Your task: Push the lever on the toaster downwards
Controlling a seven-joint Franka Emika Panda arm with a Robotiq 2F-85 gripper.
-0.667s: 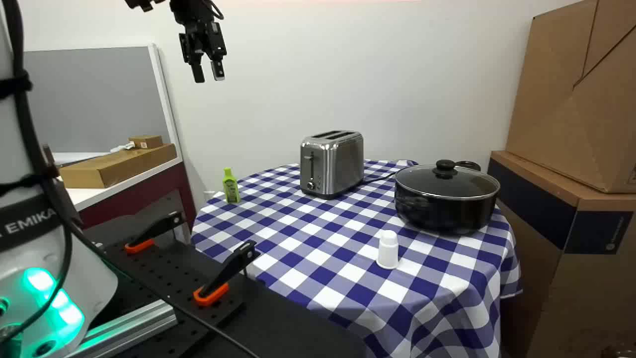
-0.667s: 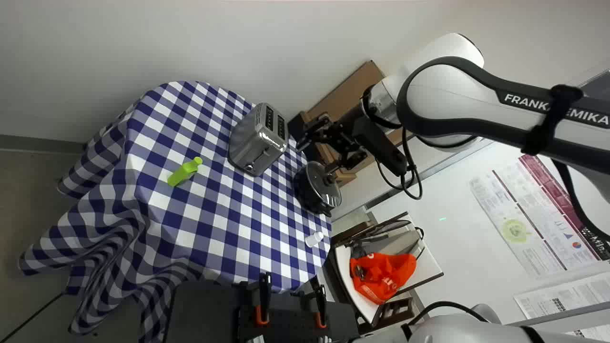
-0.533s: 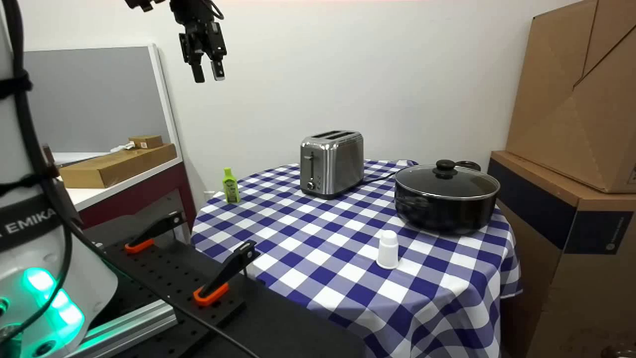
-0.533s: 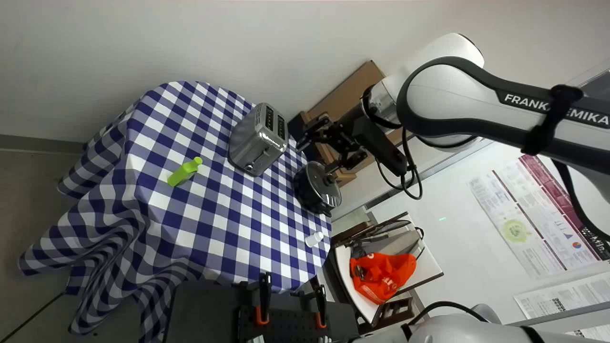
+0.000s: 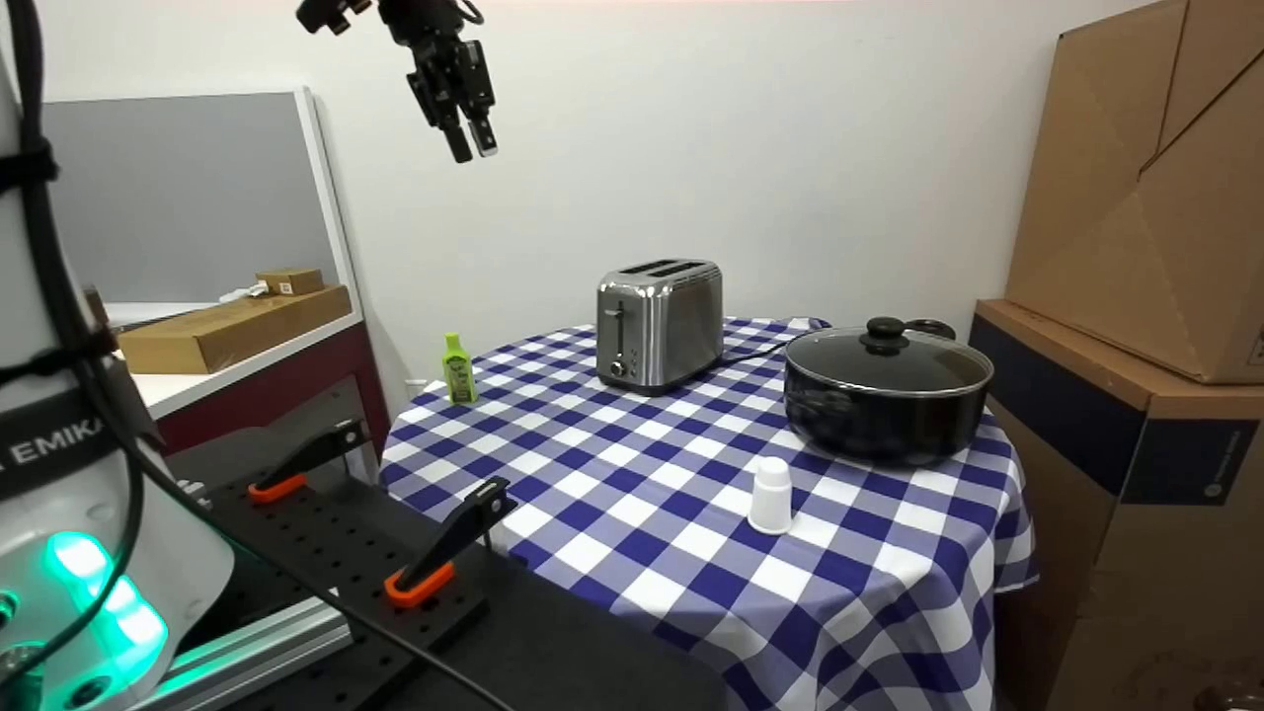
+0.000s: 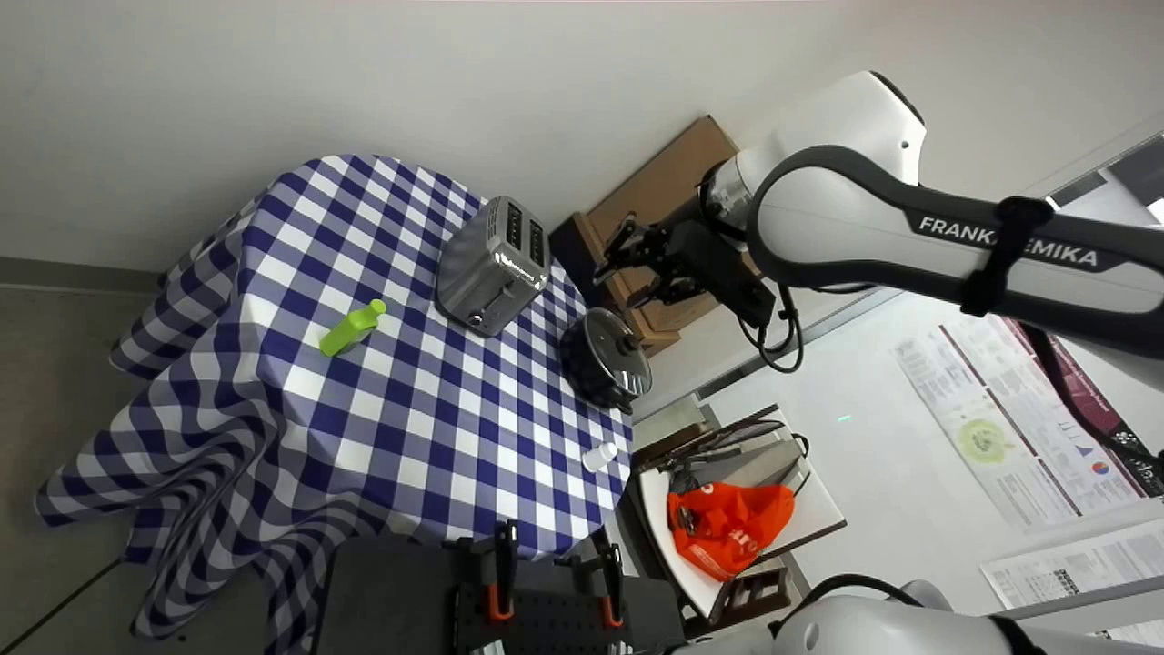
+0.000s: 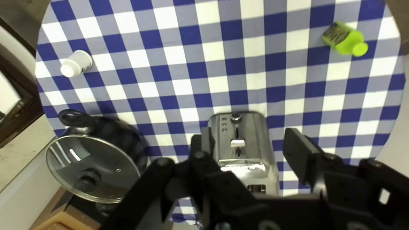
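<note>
The silver toaster stands upright on the checkered table. It also shows in an exterior view and in the wrist view. Its lever sits in the upper part of its slot, above the dial; it also shows in an exterior view. My gripper is high above the table, apart from the toaster; it also shows in an exterior view. In the wrist view my gripper is open and empty, with the toaster front seen between its fingers. The left finger hides part of the toaster's side.
A black lidded pot stands beside the toaster. A white bottle and a green bottle stand on the tablecloth. A cord runs from the toaster behind the pot. Cardboard boxes stand beyond the pot.
My arm and gripper have moved toward the toaster's side, still high up, and the gripper has tilted a little. The toaster, lever and other objects have not moved.
</note>
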